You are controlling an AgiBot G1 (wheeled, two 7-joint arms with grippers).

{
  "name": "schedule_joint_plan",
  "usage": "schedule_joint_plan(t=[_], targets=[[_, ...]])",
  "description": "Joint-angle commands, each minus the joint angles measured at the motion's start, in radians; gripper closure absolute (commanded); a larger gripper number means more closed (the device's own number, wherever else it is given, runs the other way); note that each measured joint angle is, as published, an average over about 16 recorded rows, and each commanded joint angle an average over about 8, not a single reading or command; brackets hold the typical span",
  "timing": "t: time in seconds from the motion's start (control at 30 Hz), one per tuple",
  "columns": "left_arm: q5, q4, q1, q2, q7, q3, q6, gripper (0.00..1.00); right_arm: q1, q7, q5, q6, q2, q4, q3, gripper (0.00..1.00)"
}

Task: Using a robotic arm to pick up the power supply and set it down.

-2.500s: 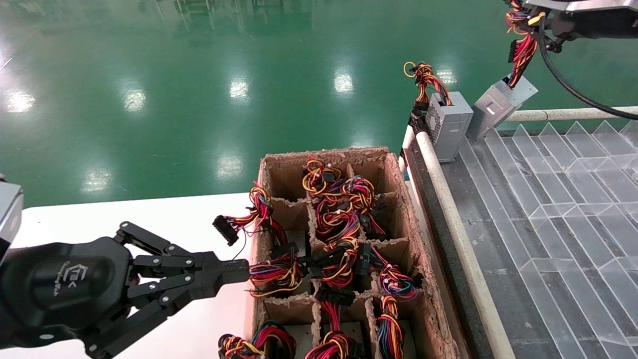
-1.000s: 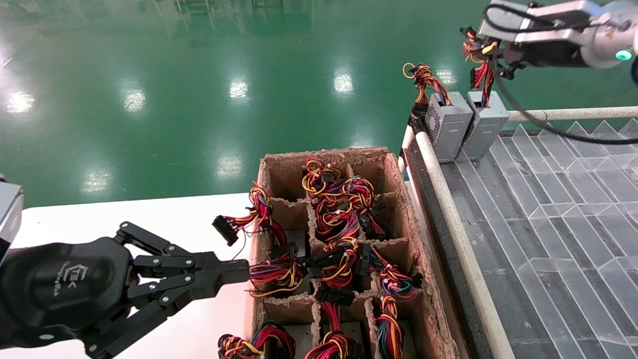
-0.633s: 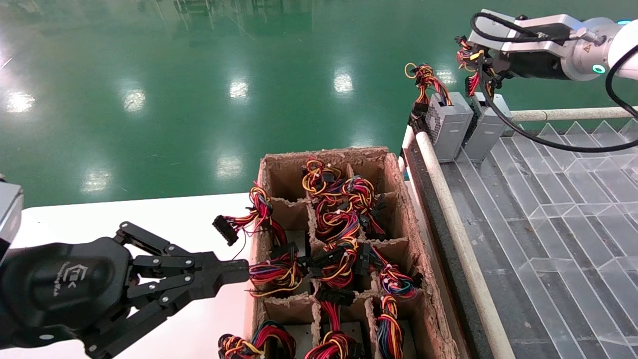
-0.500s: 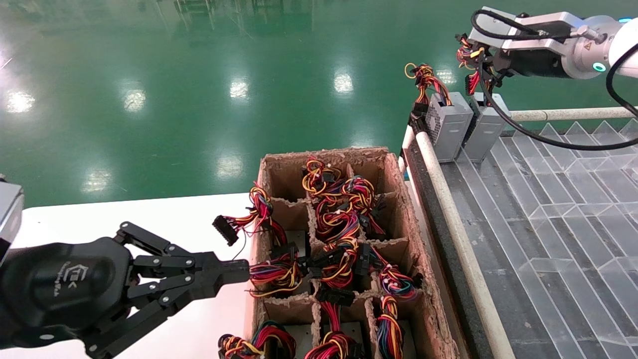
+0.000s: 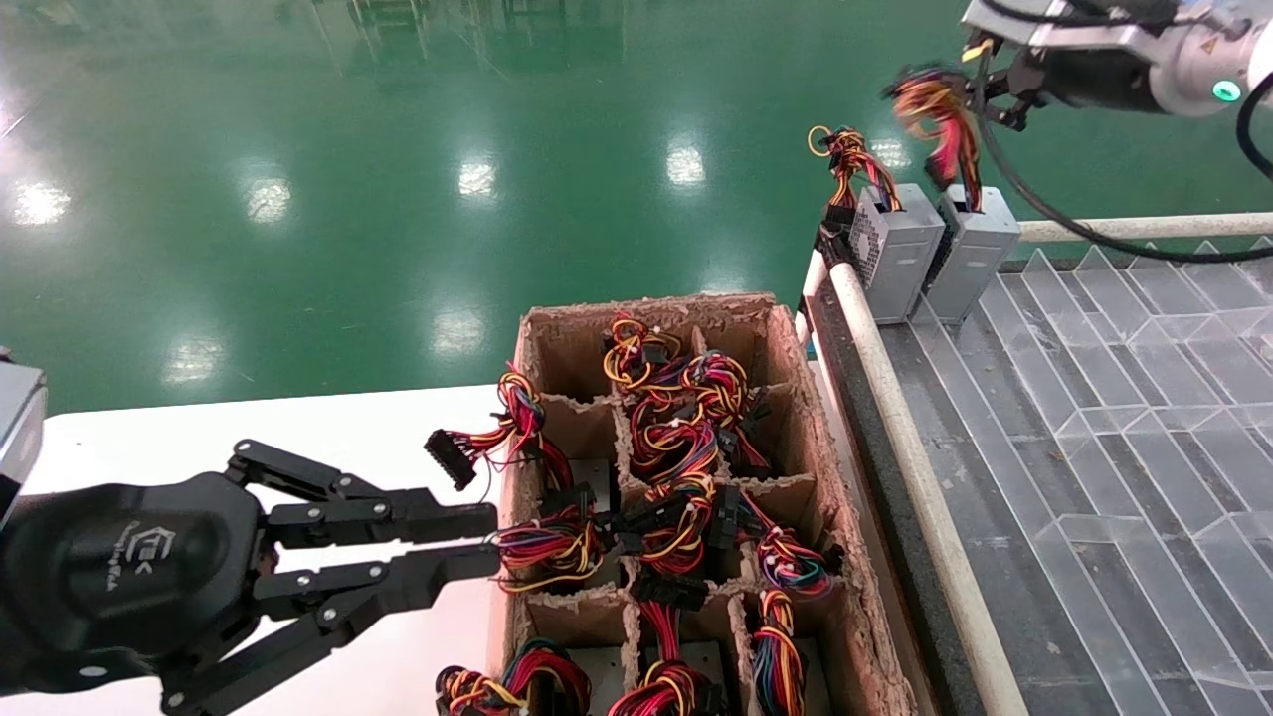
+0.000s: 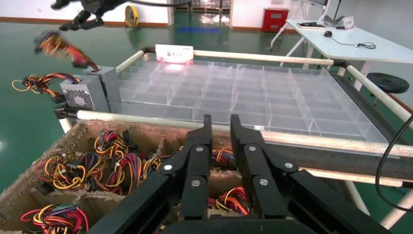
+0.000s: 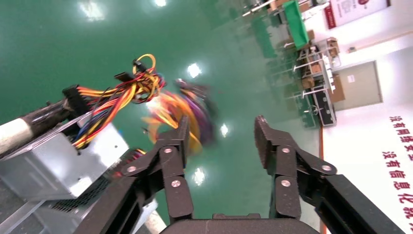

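Black left gripper (image 5: 487, 542) sits at seven o'clock, jaws slightly parted, empty, beside the cardboard crate (image 5: 557, 348) of wire bundles. Farther off at one o'clock, the power supply (image 5: 970, 254) stands upright on the clear tray (image 5: 1094, 368), touching its vented twin (image 5: 893, 251). Above it the right gripper (image 7: 221, 134) hangs spread and empty, apparently released.

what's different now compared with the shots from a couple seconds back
The power supply, earlier hanging tilted by its wires from the right gripper, now stands upright beside the vented unit. The right gripper has opened and let go. The left gripper has opened slightly. The cardboard box is unchanged.
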Motion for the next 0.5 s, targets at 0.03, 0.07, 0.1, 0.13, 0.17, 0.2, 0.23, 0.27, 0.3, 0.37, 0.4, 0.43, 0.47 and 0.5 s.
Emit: schedule_joint_plan(t=[0.03,0.07,0.1,0.13,0.17,0.2,0.23,0.27,0.3,0.37,0.4,0.43,0.47,0.5], targets=[[0.0,0.0,0.0,0.0,0.0,0.0,0.0,0.0,0.003,-0.001,0.009,0.005,0.005,0.006,0.006,0.0],[0.0,0.0,0.0,0.0,0.0,0.0,0.0,0.0,0.005,-0.007,0.019,0.003,0.009,0.016,0.013,0.0],[0.0,0.0,0.0,0.0,0.0,0.0,0.0,0.0,0.008,-0.013,0.028,0.001,0.013,0.027,0.02,0.0],[0.0,0.0,0.0,0.0,0.0,0.0,0.0,0.0,0.01,-0.02,0.038,-0.003,0.017,0.037,0.026,0.0],[0.0,0.0,0.0,0.0,0.0,0.0,0.0,0.0,0.011,-0.026,0.046,-0.006,0.021,0.047,0.032,0.0],[0.0,0.0,0.0,0.0,0.0,0.0,0.0,0.0,0.01,-0.031,0.053,-0.01,0.026,0.058,0.038,0.0],[0.0,0.0,0.0,0.0,0.0,0.0,0.0,0.0,0.007,-0.032,0.061,-0.016,0.031,0.07,0.046,0.0],[0.0,0.0,0.0,0.0,0.0,0.0,0.0,0.0,0.001,-0.03,0.069,-0.022,0.036,0.083,0.053,0.0],[0.0,0.0,0.0,0.0,0.0,0.0,0.0,0.0,-0.008,-0.027,0.075,-0.031,0.042,0.096,0.06,0.0],[0.0,0.0,0.0,0.0,0.0,0.0,0.0,0.0,-0.033,-0.011,0.087,-0.048,0.055,0.126,0.077,0.0],[0.0,0.0,0.0,0.0,0.0,0.0,0.0,0.0,-0.048,-0.001,0.094,-0.059,0.062,0.143,0.086,0.0],[0.0,0.0,0.0,0.0,0.0,0.0,0.0,0.0,-0.065,0.012,0.101,-0.072,0.071,0.163,0.097,0.0],[0.0,0.0,0.0,0.0,0.0,0.0,0.0,0.0,-0.083,0.025,0.109,-0.086,0.079,0.183,0.108,0.0],[0.0,0.001,0.0,0.0,0.0,0.0,0.0,0.0,-0.1,0.038,0.117,-0.1,0.088,0.203,0.119,0.0]])
